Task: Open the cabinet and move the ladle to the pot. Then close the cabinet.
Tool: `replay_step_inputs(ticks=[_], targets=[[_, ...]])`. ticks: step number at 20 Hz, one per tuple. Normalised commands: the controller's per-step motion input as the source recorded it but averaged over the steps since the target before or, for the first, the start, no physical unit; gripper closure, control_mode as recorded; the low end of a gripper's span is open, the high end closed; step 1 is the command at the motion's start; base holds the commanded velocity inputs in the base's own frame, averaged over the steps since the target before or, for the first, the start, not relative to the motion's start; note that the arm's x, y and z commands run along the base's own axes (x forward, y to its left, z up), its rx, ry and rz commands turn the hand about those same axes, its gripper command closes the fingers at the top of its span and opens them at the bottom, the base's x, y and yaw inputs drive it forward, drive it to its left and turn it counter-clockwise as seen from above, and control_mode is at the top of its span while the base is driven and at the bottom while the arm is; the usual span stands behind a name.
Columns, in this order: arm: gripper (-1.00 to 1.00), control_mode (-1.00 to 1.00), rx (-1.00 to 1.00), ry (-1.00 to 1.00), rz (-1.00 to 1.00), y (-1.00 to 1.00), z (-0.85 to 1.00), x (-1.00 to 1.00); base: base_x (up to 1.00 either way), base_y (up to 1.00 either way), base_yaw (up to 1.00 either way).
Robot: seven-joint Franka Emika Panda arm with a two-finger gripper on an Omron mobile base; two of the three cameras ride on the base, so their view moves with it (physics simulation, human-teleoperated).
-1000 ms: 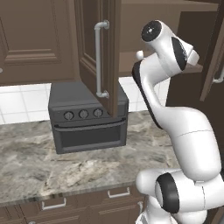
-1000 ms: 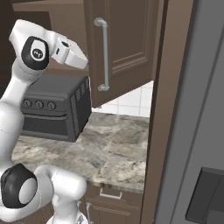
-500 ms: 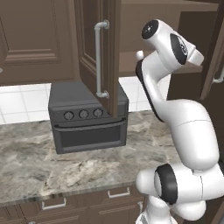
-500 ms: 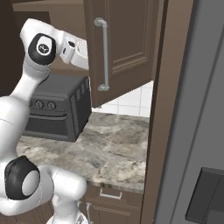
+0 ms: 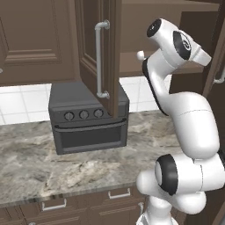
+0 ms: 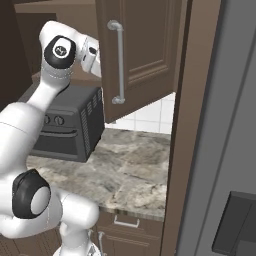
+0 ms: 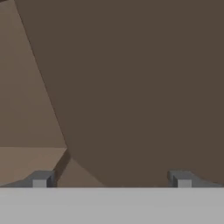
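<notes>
1. At far left in the left base view, a closed brown wall-cabinet door (image 5: 30, 41) with a silver handle just showing at the picture's edge hangs above a white tiled backsplash (image 5: 22, 103).
2. Below it, a dark grey toaster oven (image 5: 88, 118) with three front knobs stands on the marbled stone counter (image 5: 52, 169), against the wall.
3. The cabinet (image 5: 103, 52) stands open: its left door swings out toward the camera above the oven, its long silver bar handle (image 5: 100, 59) upright on the outer face.
4. To the right of that door, the white Franka arm (image 5: 186, 114) rises from the base and bends up into the open cabinet.
5. In the right base view, the arm's hand reaches in behind the other open door (image 6: 145, 50), which carries its own silver bar handle (image 6: 120, 62).
6. In the hand view, the gripper (image 7: 111, 180) faces plain brown cabinet panels at close range, its two grey fingertips (image 7: 41, 179) spread wide with nothing between them.
7. The ladle cannot be made out; a small pale round shape (image 5: 140, 55) at the shelf edge beside the arm is too small to identify.
8. Under the counter run low drawers with small silver pulls (image 5: 119, 193).
</notes>
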Motion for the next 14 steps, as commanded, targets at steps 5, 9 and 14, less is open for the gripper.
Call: replay_step_inputs(ticks=[5, 9, 14], targets=[[-1.00, -1.00, 0.00, 0.00, -0.17, -0.36, 0.00, -0.08, 0.00, 0.00, 0.00], [-1.00, -1.00, 0.00, 0.00, -0.16, -0.34, 0.00, -0.29, 0.00, 0.00, 0.00], [-1.00, -1.00, 0.00, 0.00, -0.13, -0.31, 0.00, -0.39, 0.00, 0.00, 0.00]])
